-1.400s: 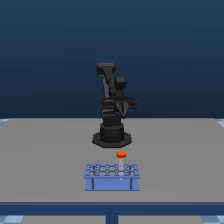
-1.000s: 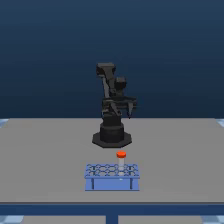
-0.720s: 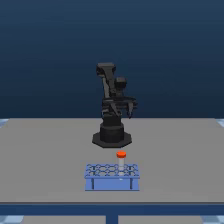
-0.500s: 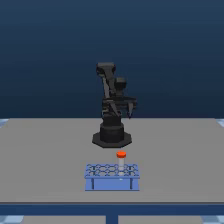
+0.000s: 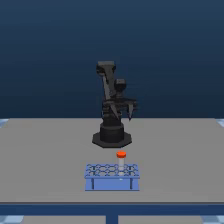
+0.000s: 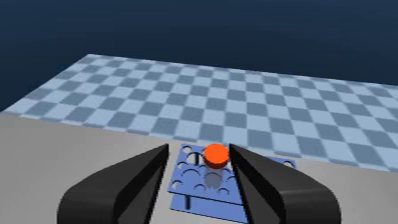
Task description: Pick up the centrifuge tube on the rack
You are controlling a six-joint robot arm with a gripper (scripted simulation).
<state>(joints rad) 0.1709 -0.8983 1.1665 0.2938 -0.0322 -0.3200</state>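
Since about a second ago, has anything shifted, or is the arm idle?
Only the arm: the gripper has swung slightly outward from the base, toward the rack side. Nothing grasped or released. The centrifuge tube sits capped in the rack as before.

a flat grey surface [image 5: 45,160] fills the lower half of the exterior view, plain and unmarked, with a straight front edge. around the surface lies a floor [image 6: 222,105] of light and darker blue checkered squares, seen in the wrist view beyond the surface's far edge and in the exterior view as small pale-blue corners at the surface's sides and a strip below its front edge. behind the surface, past the floor, the backdrop [image 5: 50,50] is a smooth dark navy blue, somewhat darker toward the level of the surface.
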